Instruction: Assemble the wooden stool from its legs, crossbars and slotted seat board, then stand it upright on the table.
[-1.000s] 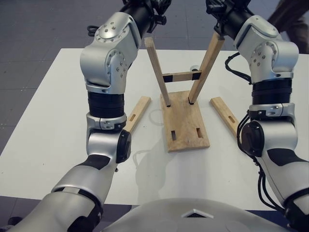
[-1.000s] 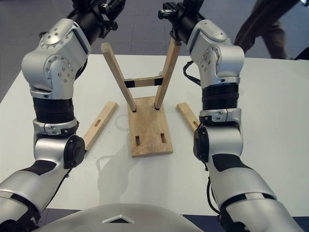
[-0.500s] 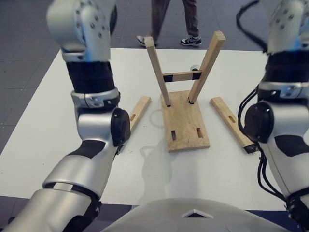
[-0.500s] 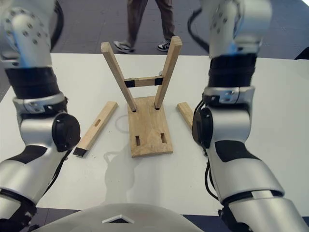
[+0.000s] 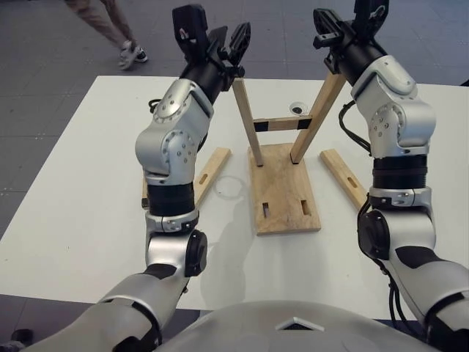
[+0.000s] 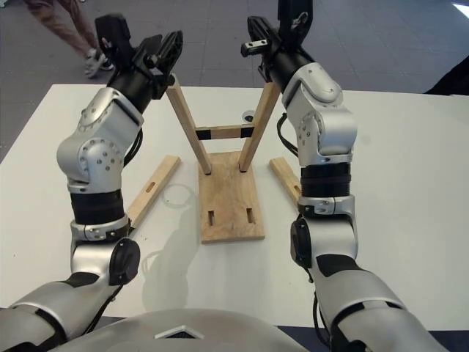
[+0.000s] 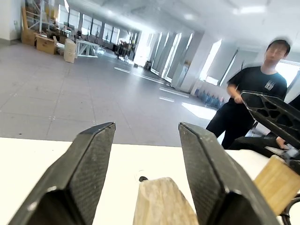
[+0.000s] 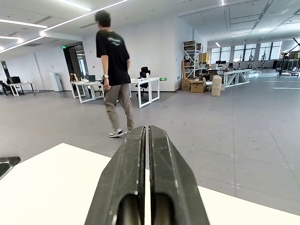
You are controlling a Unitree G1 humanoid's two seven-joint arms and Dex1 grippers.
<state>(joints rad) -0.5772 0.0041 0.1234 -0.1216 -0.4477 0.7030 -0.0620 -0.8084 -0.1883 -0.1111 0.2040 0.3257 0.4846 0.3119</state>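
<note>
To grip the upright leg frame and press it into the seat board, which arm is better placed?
Left. The left tool is open with the top of the left leg below and behind its fingers, so probably it need only shift to it and close. The right tool is shut, holding nothing.

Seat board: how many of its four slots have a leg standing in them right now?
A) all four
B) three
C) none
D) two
D: on the seat board, the left-hand leg and the right-hand leg stand in the two far slots, joined by a crossbar, while the two near slots are open and empty.
</note>
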